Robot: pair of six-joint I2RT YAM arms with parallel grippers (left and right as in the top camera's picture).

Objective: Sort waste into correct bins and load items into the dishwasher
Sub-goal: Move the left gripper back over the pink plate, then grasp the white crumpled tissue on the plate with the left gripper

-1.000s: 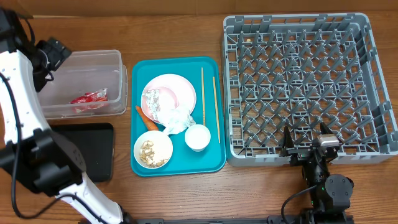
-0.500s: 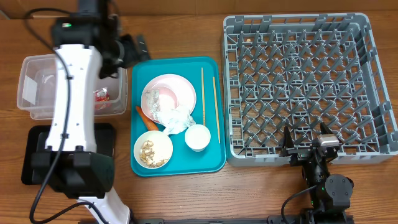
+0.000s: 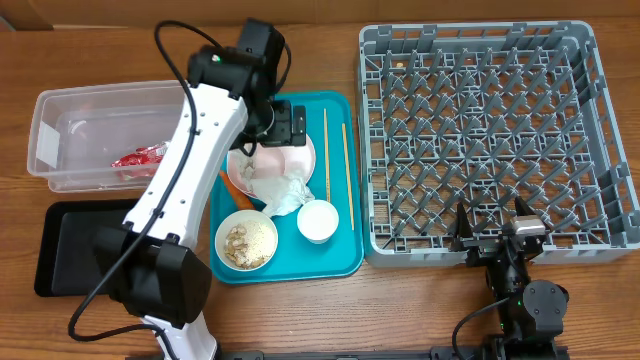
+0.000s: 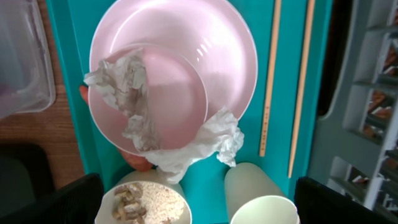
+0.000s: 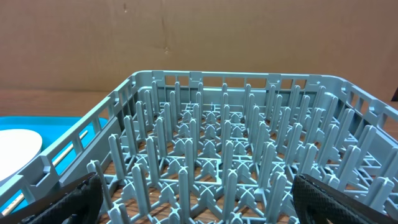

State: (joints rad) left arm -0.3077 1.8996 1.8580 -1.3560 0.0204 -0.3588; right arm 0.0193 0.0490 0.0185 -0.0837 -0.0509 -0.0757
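The left gripper is open and carries nothing. In the left wrist view its two dark fingers stand far apart at the lower corners. It hangs above the pale pink plate on the teal tray.

One second ago this arm was at the far left, over the clear tub. It has since swung across to the tray. The red-and-silver wrapper lies inside the tub, so I judge that piece of waste is sorted and the arm comes for the next one.

On the plate lies a crumpled greyish paper. The white napkin sits at the plate's lower edge, touching it. Either one seems the likely next pick. The carrot shows partly from under the plate's left side. Below are the bowl with rice and peanuts and the white cup. Two chopsticks lie along the right of the tray.

The black tray holds nothing that I can see. The grey dish rack holds no dishes yet, so loading is not begun.

The right gripper has not moved. It rests at the near edge of the rack with its fingers spread and nothing between them.

All of this stands on a brown wooden table. Behind the rack, the right wrist view shows a plain brown cardboard-like wall.
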